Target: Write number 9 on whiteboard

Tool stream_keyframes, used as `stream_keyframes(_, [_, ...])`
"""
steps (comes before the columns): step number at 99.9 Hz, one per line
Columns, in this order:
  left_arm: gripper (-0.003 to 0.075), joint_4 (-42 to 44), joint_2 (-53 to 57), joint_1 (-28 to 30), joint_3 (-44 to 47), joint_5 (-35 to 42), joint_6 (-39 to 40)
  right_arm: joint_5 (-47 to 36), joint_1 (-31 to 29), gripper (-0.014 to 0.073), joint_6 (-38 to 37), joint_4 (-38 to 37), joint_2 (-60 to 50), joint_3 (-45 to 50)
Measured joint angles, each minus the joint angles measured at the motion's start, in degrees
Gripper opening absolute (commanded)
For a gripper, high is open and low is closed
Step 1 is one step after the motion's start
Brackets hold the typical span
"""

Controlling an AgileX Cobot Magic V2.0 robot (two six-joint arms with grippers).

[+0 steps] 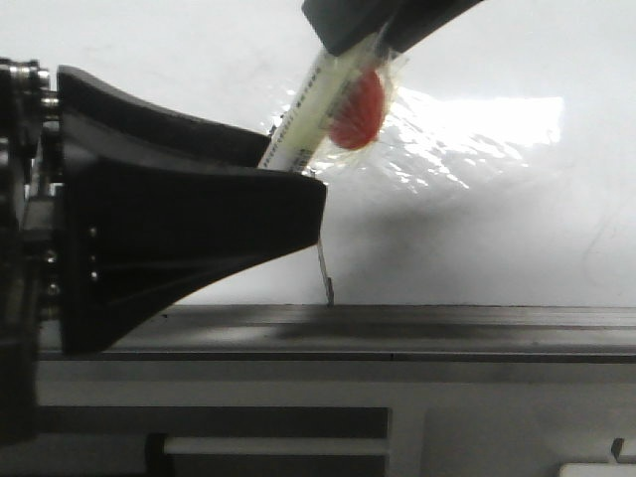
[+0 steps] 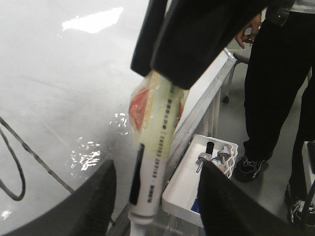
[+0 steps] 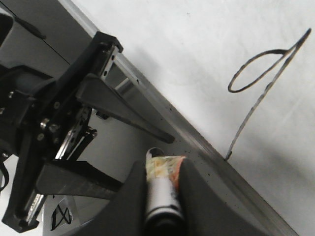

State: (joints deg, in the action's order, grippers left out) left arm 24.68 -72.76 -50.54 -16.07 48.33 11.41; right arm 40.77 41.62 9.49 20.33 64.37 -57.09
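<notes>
Right tool [image 3: 162, 172]: clamped on a white marker [image 1: 303, 119] wrapped in film with a red patch. Left tool [image 3: 142, 160]: jaws wide, empty, beside the marker. Number 9 [image 3: 261, 93]: drawn on the whiteboard [image 3: 206, 44], tail apparently reaching the grey edge rail [image 1: 447, 333].

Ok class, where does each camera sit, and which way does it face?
Front: behind the arms, facing the whiteboard; left gripper at left, right gripper at top holding the marker.
Left wrist: on the left arm, looking past its fingers at the marker and a person.
Right wrist: on the right arm, looking at the 9 and left gripper.
Shared: all show the marker.
</notes>
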Motion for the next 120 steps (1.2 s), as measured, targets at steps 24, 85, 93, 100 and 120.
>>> stream_keyframes(24, [-0.0018,0.0,-0.14,0.0,-0.22,-0.03,-0.12,0.96,0.0,-0.0046,-0.14,0.24,0.0,0.0])
stream_keyframes(85, [-0.0021,-29.75,-0.14,0.0,0.68,-4.75,0.68,-0.47,0.0,0.0471,-0.14,0.46,0.08,0.0])
stream_keyframes(93, [-0.0021,-32.82,-0.14,0.0,0.67,-8.48,2.78,-0.47,0.0,0.0471,-0.14,0.46,0.08,0.0])
stream_keyframes(100, [-0.0021,-34.24,-0.14,0.0,0.67,-9.64,4.23,-0.47,0.0,0.0471,-0.14,0.46,0.08,0.0])
stream_keyframes(120, [-0.0021,-35.75,-0.04,-0.09,0.5,-11.88,4.98,-0.47,0.0,0.0471,-0.14,0.49,0.08,0.0])
